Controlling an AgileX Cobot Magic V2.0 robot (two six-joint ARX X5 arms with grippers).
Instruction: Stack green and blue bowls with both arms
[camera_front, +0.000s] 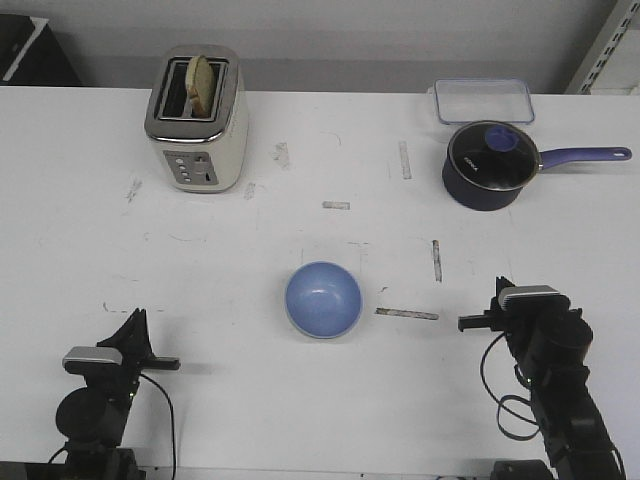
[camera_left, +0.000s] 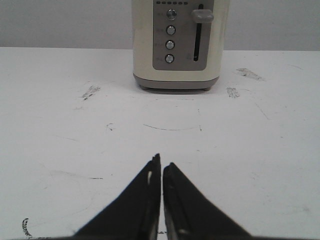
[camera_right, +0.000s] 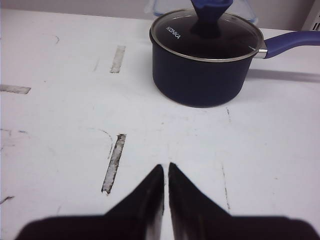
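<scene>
Left gripper (camera_front: 140, 335) rests low at the near left, jaws closed and empty, facing a toaster (camera_front: 196, 119). A blue bowl (camera_front: 323, 299) sits mid-table between both arms; no green bowl is visible. Right gripper (camera_front: 476, 322), also closed and empty, faces a saucepan (camera_front: 487, 165). Neither arm needs to approach the bowl.

A bowl (camera_front: 323, 299) sits open side up near the middle of the worktop (camera_front: 80, 230). Far behind it to the left stands a toaster (camera_front: 196, 119) with a slice of bread (camera_front: 201, 83) in one slot. Far behind to the right is a lidded saucepan (camera_front: 489, 164), its handle pointing right, with a lidded container (camera_front: 483, 100) just behind it. The left arm (camera_front: 98, 395) rests at the near left edge, the right arm (camera_front: 545, 370) at the near right.
</scene>
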